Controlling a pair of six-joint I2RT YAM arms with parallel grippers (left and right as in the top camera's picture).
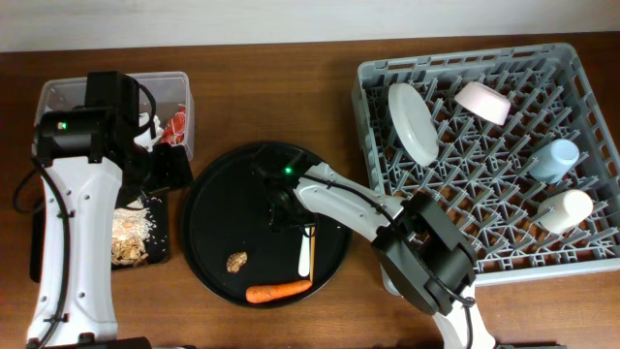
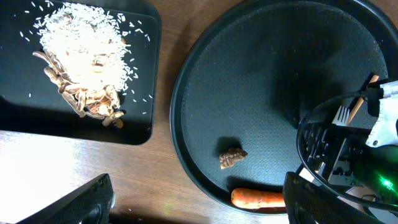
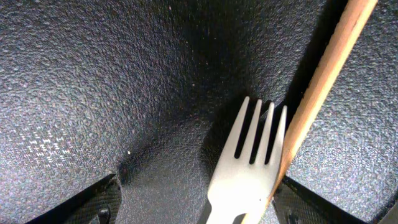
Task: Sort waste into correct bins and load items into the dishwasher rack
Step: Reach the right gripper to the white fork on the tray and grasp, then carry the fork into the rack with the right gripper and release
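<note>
My right gripper [image 1: 288, 208] [image 3: 196, 211] is open, low over the large round black tray [image 1: 208, 228], with its fingers either side of the white plastic fork [image 3: 245, 171] [image 1: 305, 254] and the wooden chopstick [image 3: 323, 87]. The orange carrot [image 1: 279, 291] [image 2: 258, 198] and the small brown lump [image 1: 236, 261] [image 2: 232, 157] lie on the same tray. My left gripper [image 1: 167, 167] [image 2: 199, 205] is open and empty above the table between the trays. The shallow black tray [image 1: 155, 247] [image 2: 143, 74] holds rice scraps [image 2: 84, 56]. The clear tub [image 1: 58, 92] holds the red wrapper [image 1: 176, 124]. The napkin is mostly hidden.
The grey dishwasher rack [image 1: 591, 257] at the right holds a pale plate [image 1: 412, 121], a pinkish-white bowl [image 1: 482, 100], a light-blue cup [image 1: 554, 158] and a cream cup [image 1: 567, 208]. My left arm covers much of the tub.
</note>
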